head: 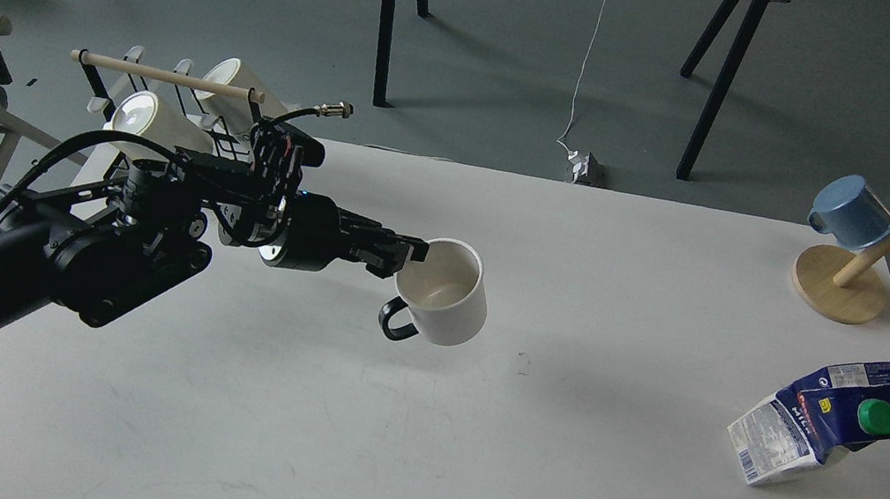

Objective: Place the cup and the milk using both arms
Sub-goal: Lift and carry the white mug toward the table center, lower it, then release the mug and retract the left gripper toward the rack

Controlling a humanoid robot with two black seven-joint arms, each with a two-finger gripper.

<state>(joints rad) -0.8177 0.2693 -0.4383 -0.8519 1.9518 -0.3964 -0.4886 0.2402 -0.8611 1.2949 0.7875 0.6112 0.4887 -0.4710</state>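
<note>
Left hand (406, 259) pinching cup (443, 291) by rim, holding it above counter (464, 467), handle hanging down, likely for setting down upright. Milk (821, 422) standing at right counter edge, untouched. Right hand not showing.

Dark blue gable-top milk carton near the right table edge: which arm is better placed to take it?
Probably the right: the dark blue gable-top milk carton lies far right, and the left gripper is occupied with the white ceramic mug. The right arm isn't in view.
</note>
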